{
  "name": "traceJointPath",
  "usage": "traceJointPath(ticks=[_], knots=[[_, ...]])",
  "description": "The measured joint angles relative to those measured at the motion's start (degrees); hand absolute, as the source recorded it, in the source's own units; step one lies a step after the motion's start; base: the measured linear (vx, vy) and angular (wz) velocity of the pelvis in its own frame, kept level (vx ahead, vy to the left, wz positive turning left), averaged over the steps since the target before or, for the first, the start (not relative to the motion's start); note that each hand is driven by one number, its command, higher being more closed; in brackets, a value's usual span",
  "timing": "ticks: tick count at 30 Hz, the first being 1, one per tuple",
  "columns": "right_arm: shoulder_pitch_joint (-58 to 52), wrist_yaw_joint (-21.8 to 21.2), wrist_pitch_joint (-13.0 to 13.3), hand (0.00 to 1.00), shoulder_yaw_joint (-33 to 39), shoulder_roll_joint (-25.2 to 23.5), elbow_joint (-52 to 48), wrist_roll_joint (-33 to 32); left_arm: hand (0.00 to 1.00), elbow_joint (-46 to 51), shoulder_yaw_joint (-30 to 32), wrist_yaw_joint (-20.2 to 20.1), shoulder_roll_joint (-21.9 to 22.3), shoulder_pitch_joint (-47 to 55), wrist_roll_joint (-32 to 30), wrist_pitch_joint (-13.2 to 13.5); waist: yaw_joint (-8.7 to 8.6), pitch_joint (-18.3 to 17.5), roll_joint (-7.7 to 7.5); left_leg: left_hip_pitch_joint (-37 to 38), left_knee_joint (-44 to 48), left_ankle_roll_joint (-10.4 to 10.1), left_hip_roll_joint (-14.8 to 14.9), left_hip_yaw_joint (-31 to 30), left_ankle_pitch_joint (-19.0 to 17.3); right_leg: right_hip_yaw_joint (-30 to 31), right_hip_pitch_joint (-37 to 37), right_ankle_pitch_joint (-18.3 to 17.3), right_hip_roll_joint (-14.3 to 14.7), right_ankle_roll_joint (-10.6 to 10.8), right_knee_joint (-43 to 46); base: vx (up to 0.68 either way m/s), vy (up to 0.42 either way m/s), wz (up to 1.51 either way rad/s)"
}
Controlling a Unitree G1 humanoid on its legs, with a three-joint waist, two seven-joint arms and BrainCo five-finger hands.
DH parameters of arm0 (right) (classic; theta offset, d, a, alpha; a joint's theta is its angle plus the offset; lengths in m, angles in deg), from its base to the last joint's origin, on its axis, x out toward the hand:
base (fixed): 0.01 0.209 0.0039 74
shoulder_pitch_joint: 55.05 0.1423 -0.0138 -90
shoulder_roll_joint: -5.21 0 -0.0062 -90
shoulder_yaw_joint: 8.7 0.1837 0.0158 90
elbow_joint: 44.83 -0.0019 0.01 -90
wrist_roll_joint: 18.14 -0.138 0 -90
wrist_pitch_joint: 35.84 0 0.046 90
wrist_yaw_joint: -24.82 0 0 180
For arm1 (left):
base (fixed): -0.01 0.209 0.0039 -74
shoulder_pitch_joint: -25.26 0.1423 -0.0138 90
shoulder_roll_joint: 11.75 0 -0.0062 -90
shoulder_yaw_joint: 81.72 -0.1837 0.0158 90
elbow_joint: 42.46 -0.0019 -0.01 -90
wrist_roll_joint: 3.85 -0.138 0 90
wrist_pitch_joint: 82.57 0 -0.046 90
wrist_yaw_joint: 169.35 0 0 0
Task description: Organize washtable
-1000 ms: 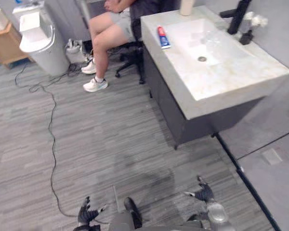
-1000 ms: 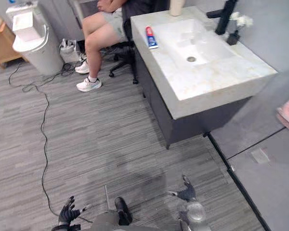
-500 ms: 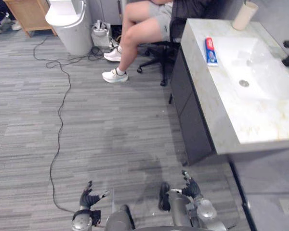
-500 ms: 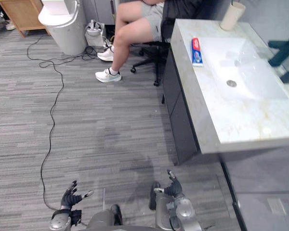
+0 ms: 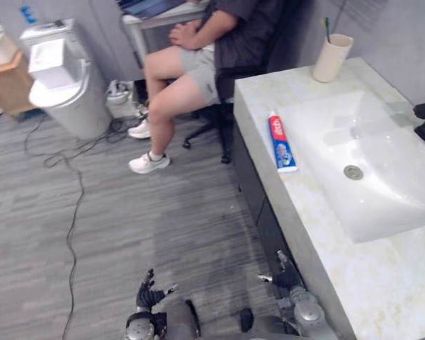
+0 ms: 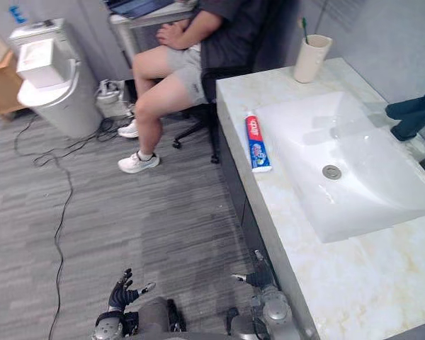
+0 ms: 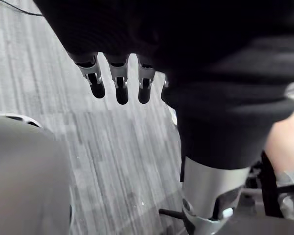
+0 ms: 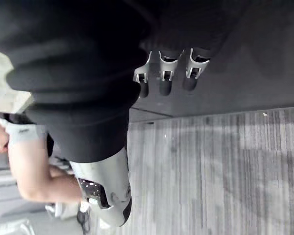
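Hands: left hand (image 5: 150, 292) and right hand (image 5: 287, 278) hang low over the floor, fingers loosely spread and empty, apparently not yet reaching.
Toothpaste tube (image 5: 280, 142): lies flat on the washtable (image 5: 368, 283) rim beside the basin, seemingly misplaced.
Cup (image 5: 331, 58): stands upright at the far corner, holding a toothbrush (image 5: 326, 27).

Washtable (image 5: 382, 283): set at 2 o'clock, along the right.
Basin (image 5: 382, 202): sunk in the washtable's middle.
Tube (image 5: 278, 142): laid flat just beside the basin, at its 9 o'clock.
Cup (image 5: 331, 58): stood on the far corner, at the basin's 12 o'clock; a brush (image 5: 326, 27) is held in it.
Person (image 5: 198, 64): seated at 12 o'clock, beside the washtable's far end.
Bin (image 5: 64, 99): placed at 10 o'clock, well apart from the washtable.
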Motion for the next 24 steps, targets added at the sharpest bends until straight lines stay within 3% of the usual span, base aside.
traceJointPath(ticks=[2,3,4,5,6,8,10,11,12,13,15,16,17,19,20,22,24], knots=[[-0.54,0.01,0.05,0.00,0.27,0.27,0.09,0.07,0.00,0.05,-0.05,0.16,0.41,0.02,0.06,0.03,0.36,-0.45,0.85,-0.55,-9.03,-0.29,-0.17,-5.39,3.53,3.32,1.32,-2.23,-0.43,2.34,0.05,0.43,0.409,-1.37],[-2.09,0.19,0.09,0.00,0.36,0.87,-0.02,0.08,0.00,0.06,-0.44,0.28,1.01,0.29,0.11,0.06,0.39,-1.66,2.70,-0.72,-11.56,-0.72,1.73,-8.05,4.04,6.19,1.72,-5.03,0.04,4.20,0.91,0.51,0.575,-1.49],[-2.75,0.24,-0.12,0.00,0.66,1.27,0.72,0.21,0.00,-0.08,-0.49,0.51,1.23,0.52,0.53,-0.10,0.41,-2.69,3.11,-0.75,-9.01,-2.47,2.22,-7.71,9.56,8.75,1.74,-7.63,-0.39,5.84,2.59,0.43,0.495,-1.52],[-3.24,0.21,-0.20,0.00,0.74,0.81,1.07,0.25,0.00,-0.10,-0.57,0.71,1.23,0.50,0.65,-0.13,0.29,-3.18,2.13,-0.66,-7.71,-1.91,1.69,-6.92,10.59,9.82,1.19,-7.99,-1.35,6.29,3.65,0.38,0.457,-1.50],[-4.45,0.16,-0.23,0.00,0.45,-0.71,1.02,0.61,0.00,0.05,-0.56,1.12,-0.28,0.53,0.45,-0.11,0.54,-4.72,-0.59,0.57,-7.58,-1.40,0.87,-2.72,10.33,11.13,-0.94,-8.01,-3.41,6.55,7.17,0.33,0.412,-1.45],[-5.29,0.07,-0.29,0.00,0.43,-2.12,1.02,0.86,0.00,0.05,-0.41,1.08,-2.37,-0.02,0.15,-0.13,0.05,-5.61,-2.46,3.73,-8.85,0.76,0.62,2.94,10.71,8.91,-5.17,-6.65,-5.13,8.78,12.93,0.32,0.408,-1.50],[-4.81,-0.08,-0.27,0.00,0.47,-2.25,2.24,1.14,0.00,0.02,-0.05,1.08,-3.60,-0.25,-0.13,-0.12,0.19,-6.36,-3.53,8.27,-10.62,3.10,0.76,9.42,9.80,0.57,-8.59,-4.94,-7.74,9.41,18.13,0.18,0.247,-1.58],[-3.51,-0.09,-0.30,0.00,0.50,-2.08,3.71,1.14,0.00,-0.02,0.19,1.08,-4.21,-0.21,-0.13,-0.12,0.08,-6.32,-3.36,11.35,-12.27,3.75,1.04,13.99,9.41,-9.05,-10.54,-4.93,-9.72,9.53,20.37,0.14,0.195,-1.67],[-2.41,-0.14,-0.29,0.00,0.50,-1.99,4.46,1.14,0.00,-0.10,0.24,1.05,-4.87,-0.33,-0.13,-0.15,-0.33,-6.27,-2.89,13.29,-13.72,4.07,1.31,17.17,9.20,-16.73,-11.55,-5.19,-10.09,9.35,20.36,0.12,0.170,-1.58],[-1.89,-0.20,-0.29,0.00,0.50,-1.93,5.03,1.14,0.00,-0.13,0.27,1.04,-5.15,-0.41,-0.12,-0.18,-0.59,-6.11,-2.60,14.14,-14.53,4.07,1.45,18.51,9.20,-19.84,-11.78,-5.20,-10.05,9.33,19.77,0.10,0.119,-1.38],[0.32,-0.31,-0.40,0.00,1.16,-0.97,7.10,1.15,0.00,-1.47,0.14,0.96,-5.63,-2.12,-0.11,-0.32,-1.46,-5.65,-1.24,16.30,-16.54,4.43,1.62,21.98,8.61,-30.26,-13.86,-5.81,-6.93,7.72,16.02,0.11,0.050,-1.02],[0.39,-0.29,-0.51,0.00,1.96,-0.90,7.57,1.17,0.00,-1.86,0.01,0.85,-5.62,-2.74,-0.11,-0.35,-1.72,-5.53,-1.05,16.32,-15.88,4.24,1.63,22.35,8.25,-30.88,-14.41,-5.57,-6.00,6.81,14.49,0.17,-0.029,-0.39],[-0.23,-0.18,-1.00,0.00,3.60,0.01,8.59,1.17,0.00,-2.73,-0.62,0.02,-5.65,-3.91,-0.14,-0.39,-2.84,-5.17,-0.78,16.39,-11.47,3.41,2.29,22.35,6.19,-30.42,-13.52,-3.90,-5.06,3.00,13.27,0.16,-0.042,-0.33],[-0.76,-0.23,-1.02,0.00,4.89,1.01,9.51,0.49,0.00,-2.69,-0.96,-0.56,-4.66,-3.67,-0.22,-0.28,-2.97,-4.44,0.68,16.20,-5.48,2.64,4.47,21.81,3.95,-28.77,-12.38,-4.65,-3.93,2.71,13.13,0.16,-0.085,-0.62],[-0.54,-0.24,-1.03,0.00,5.72,1.33,9.57,-0.18,0.00,-2.68,-0.89,-1.01,-4.20,-3.26,-0.22,-0.29,-2.95,-4.06,1.76,14.02,3.04,2.41,7.69,21.50,1.98,-26.85,-11.48,-5.06,-2.36,2.46,12.74,0.15,-0.114,-0.76],[-0.55,-0.48,-1.06,0.00,5.93,1.42,9.66,-0.66,0.00,-2.22,-0.64,-1.44,-4.09,-2.22,-0.17,-0.31,-2.04,-3.16,2.06,9.27,18.90,3.00,12.73,16.83,2.15,-22.80,-8.52,-5.52,0.50,1.27,11.61,0.17,-0.107,-0.94],[-0.61,-1.32,-1.06,0.00,5.90,0.59,10.23,-0.71,0.00,-2.36,-0.39,-1.48,-3.28,-1.92,-0.16,-0.59,-0.99,-2.75,1.36,7.68,22.51,2.03,12.26,11.46,0.02,-19.80,-7.10,-5.74,0.94,0.92,11.44,0.16,0.001,-0.97]])
